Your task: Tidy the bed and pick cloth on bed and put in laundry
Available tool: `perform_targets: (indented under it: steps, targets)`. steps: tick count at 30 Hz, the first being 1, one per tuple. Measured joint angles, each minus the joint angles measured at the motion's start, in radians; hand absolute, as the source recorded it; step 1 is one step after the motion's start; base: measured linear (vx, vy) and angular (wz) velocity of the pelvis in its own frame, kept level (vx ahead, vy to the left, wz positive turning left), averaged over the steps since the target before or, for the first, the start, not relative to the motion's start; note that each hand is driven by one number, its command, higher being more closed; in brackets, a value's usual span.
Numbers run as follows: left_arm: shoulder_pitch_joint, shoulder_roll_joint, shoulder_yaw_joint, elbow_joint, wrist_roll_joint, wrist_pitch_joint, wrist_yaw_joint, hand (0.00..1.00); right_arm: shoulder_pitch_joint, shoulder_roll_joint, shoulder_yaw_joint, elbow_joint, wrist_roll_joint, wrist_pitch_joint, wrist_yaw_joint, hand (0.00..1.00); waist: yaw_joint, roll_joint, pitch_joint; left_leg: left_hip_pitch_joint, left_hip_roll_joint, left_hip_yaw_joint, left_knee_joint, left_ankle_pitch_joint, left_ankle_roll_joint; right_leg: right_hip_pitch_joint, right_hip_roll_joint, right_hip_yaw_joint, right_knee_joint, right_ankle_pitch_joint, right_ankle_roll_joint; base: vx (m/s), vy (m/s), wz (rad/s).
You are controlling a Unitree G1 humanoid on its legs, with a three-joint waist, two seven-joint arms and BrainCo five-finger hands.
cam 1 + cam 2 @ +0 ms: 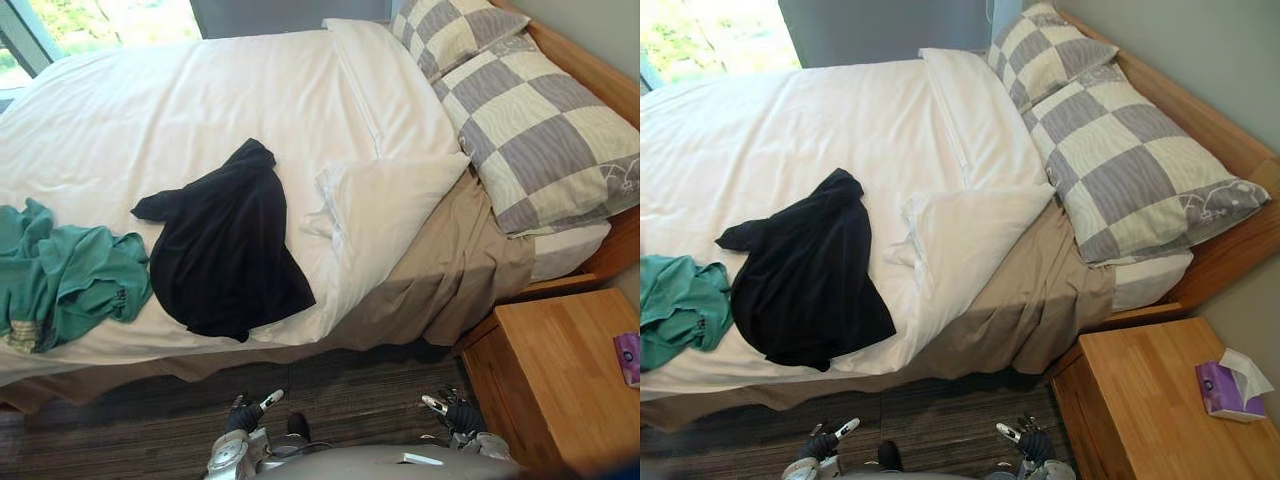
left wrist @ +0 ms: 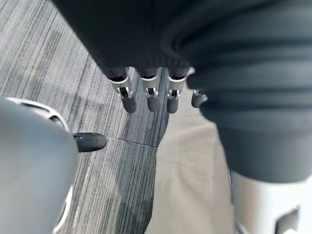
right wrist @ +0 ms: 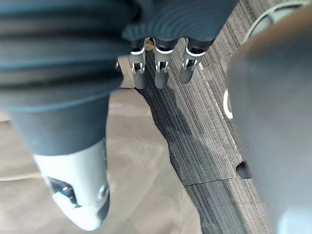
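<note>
A black garment (image 1: pixel 225 255) lies spread on the white duvet (image 1: pixel 150 120) near the bed's front edge. To its left a green garment (image 1: pixel 65 280) sits crumpled at the same edge. The duvet's corner (image 1: pixel 385 205) is turned back, and a tan sheet (image 1: pixel 450 270) shows under it, hanging down the bed's side. My left hand (image 1: pixel 245 412) and right hand (image 1: pixel 455 412) hang low in front of the bed, apart from both garments. In the wrist views the left fingers (image 2: pixel 148 92) and right fingers (image 3: pixel 161 73) are straight over the carpet and hold nothing.
Two grey-and-cream checked pillows (image 1: pixel 545 140) lie at the head of the bed against a wooden headboard. A wooden nightstand (image 1: pixel 560 370) at the lower right carries a purple tissue box (image 1: pixel 1230 388). Striped grey carpet (image 1: pixel 350 390) runs between me and the bed.
</note>
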Motion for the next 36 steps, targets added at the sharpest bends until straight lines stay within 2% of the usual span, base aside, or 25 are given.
perform_targets:
  steps: [1, 2, 3, 4, 6, 7, 8, 9, 10, 11, 12, 14, 16, 21, 27, 30, 33, 36]
  targets:
    - [-0.004, 0.012, -0.026, 0.001, 0.038, 0.003, 0.002, 0.00, 0.040, 0.007, -0.005, -0.006, 0.034, -0.008, 0.001, 0.00, -0.013, 0.006, 0.003, -0.039, 0.008, 0.020, 0.158, -0.141, 0.007, 0.028, 0.023, 0.057, 0.054, 0.041, 0.018, 0.14, 0.074, 1.18]
    - [-0.006, 0.014, -0.025, 0.009, 0.049, 0.008, 0.003, 0.00, 0.054, 0.005, -0.017, -0.019, 0.068, -0.025, 0.000, 0.00, -0.018, 0.026, 0.009, -0.037, 0.019, -0.002, 0.156, -0.195, 0.027, -0.019, 0.042, 0.162, 0.151, 0.054, -0.011, 0.06, 0.078, 1.30]
    - [-0.007, 0.014, -0.012, 0.016, 0.060, 0.012, 0.013, 0.00, 0.051, 0.004, -0.019, -0.005, 0.094, -0.024, 0.000, 0.00, -0.022, 0.033, 0.006, -0.025, 0.019, -0.027, 0.120, -0.188, 0.026, -0.054, 0.065, 0.255, 0.177, 0.042, -0.048, 0.05, 0.099, 0.94]
    - [-0.006, 0.013, 0.011, 0.017, 0.062, 0.021, 0.031, 0.00, 0.047, 0.008, -0.017, 0.012, 0.116, -0.025, 0.007, 0.00, -0.022, 0.035, 0.009, 0.004, 0.021, -0.054, 0.055, -0.153, 0.025, -0.063, 0.116, 0.310, 0.110, 0.032, -0.072, 0.05, 0.092, 0.77]
    - [-0.001, 0.015, 0.033, 0.021, 0.064, 0.025, 0.043, 0.00, 0.043, 0.012, -0.005, 0.021, 0.158, -0.037, 0.017, 0.00, -0.014, 0.033, 0.008, 0.045, 0.028, -0.069, -0.029, -0.109, 0.016, -0.077, 0.180, 0.374, -0.023, 0.054, -0.084, 0.10, 0.048, 0.44]
    - [-0.001, 0.015, 0.037, 0.023, 0.064, 0.025, 0.043, 0.00, 0.044, 0.013, -0.004, 0.021, 0.167, -0.042, 0.019, 0.00, -0.011, 0.033, 0.008, 0.054, 0.028, -0.068, -0.043, -0.104, 0.012, -0.074, 0.188, 0.384, -0.063, 0.078, -0.091, 0.16, 0.002, 0.07]
    - [-0.001, 0.015, 0.050, 0.033, 0.065, 0.027, 0.044, 0.00, 0.045, 0.016, -0.003, 0.021, 0.180, -0.045, 0.018, 0.00, -0.004, 0.032, 0.007, 0.085, 0.021, -0.059, -0.073, -0.092, 0.009, -0.073, 0.201, 0.387, -0.143, 0.165, -0.099, 0.17, -0.025, -0.18]
    - [0.001, 0.007, 0.066, 0.038, 0.070, 0.030, 0.050, 0.00, 0.050, 0.015, -0.001, 0.020, 0.199, -0.053, 0.019, 0.00, -0.004, 0.043, 0.002, 0.123, 0.013, -0.046, -0.103, -0.090, 0.003, -0.066, 0.205, 0.390, -0.159, 0.200, -0.102, 0.14, -0.024, -0.21]
    - [0.003, 0.006, 0.066, 0.038, 0.072, 0.030, 0.052, 0.00, 0.051, 0.015, -0.002, 0.020, 0.203, -0.055, 0.020, 0.00, -0.004, 0.048, -0.001, 0.127, 0.014, -0.044, -0.107, -0.089, 0.001, -0.064, 0.206, 0.393, -0.162, 0.201, -0.101, 0.19, -0.014, -0.35]
    - [0.017, -0.007, 0.066, 0.039, 0.072, 0.032, 0.064, 0.00, 0.055, 0.008, 0.000, 0.014, 0.222, -0.072, 0.022, 0.00, -0.005, 0.070, -0.013, 0.149, 0.016, -0.024, -0.140, -0.085, -0.009, -0.057, 0.220, 0.410, -0.182, 0.202, -0.101, 0.18, -0.019, -0.38]
    - [0.021, -0.015, 0.068, 0.039, 0.072, 0.030, 0.064, 0.00, 0.054, 0.004, 0.002, 0.009, 0.234, -0.081, 0.023, 0.00, -0.006, 0.079, -0.022, 0.156, 0.019, -0.013, -0.162, -0.080, -0.017, -0.058, 0.229, 0.412, -0.202, 0.202, -0.102, 0.21, -0.032, -0.36]
    - [0.021, -0.026, 0.079, 0.040, 0.073, 0.027, 0.063, 0.00, 0.053, 0.005, 0.006, 0.007, 0.255, -0.086, 0.024, 0.00, -0.016, 0.089, -0.024, 0.164, 0.024, -0.003, -0.181, -0.074, -0.028, -0.057, 0.239, 0.412, -0.220, 0.203, -0.102, 0.15, -0.065, -0.13]
    - [0.023, -0.033, 0.080, 0.042, 0.073, 0.019, 0.063, 0.00, 0.054, 0.001, 0.006, 0.008, 0.264, -0.084, 0.015, 0.00, -0.025, 0.095, -0.025, 0.182, 0.037, 0.006, -0.188, -0.079, -0.040, -0.044, 0.254, 0.414, -0.226, 0.203, -0.103, 0.18, -0.071, -0.07]
    - [0.027, -0.033, 0.080, 0.055, 0.098, 0.012, 0.063, 0.00, 0.054, 0.013, -0.013, 0.009, 0.310, -0.078, -0.022, 0.00, -0.020, 0.093, -0.033, 0.222, 0.058, 0.037, -0.188, -0.102, -0.077, 0.002, 0.280, 0.445, -0.261, 0.208, -0.110, 0.08, -0.049, -0.21]
    - [0.032, -0.034, 0.093, 0.059, 0.111, 0.014, 0.070, 0.00, 0.106, 0.037, -0.182, 0.017, 0.457, -0.091, -0.071, 0.00, -0.026, 0.097, -0.035, 0.242, 0.063, 0.115, -0.183, -0.117, -0.098, 0.009, 0.292, 0.503, -0.295, 0.227, -0.112, 0.03, -0.031, -0.31]
    - [0.040, -0.024, 0.129, 0.058, 0.112, 0.016, 0.075, 0.00, 0.148, 0.033, -0.302, -0.042, 0.504, -0.127, -0.093, 0.00, -0.029, 0.090, -0.038, 0.255, 0.064, 0.136, -0.176, -0.118, -0.100, 0.012, 0.294, 0.520, -0.292, 0.228, -0.111, 0.01, -0.076, -0.22]
    - [0.059, -0.018, 0.193, 0.036, 0.131, 0.007, 0.031, 0.00, 0.177, -0.025, -0.422, -0.191, 0.518, -0.162, -0.121, 0.00, -0.031, 0.085, -0.038, 0.254, 0.066, 0.142, -0.174, -0.119, -0.099, 0.007, 0.296, 0.520, -0.281, 0.228, -0.111, -0.02, -0.076, -0.03]
    - [0.114, 0.021, 0.236, -0.009, 0.141, -0.024, -0.022, 0.00, 0.174, -0.120, -0.558, -0.396, 0.519, -0.196, -0.134, 0.00, -0.031, 0.083, -0.054, 0.222, 0.075, 0.138, -0.159, -0.119, -0.099, -0.033, 0.301, 0.519, -0.248, 0.222, -0.117, -0.05, -0.089, 0.05]
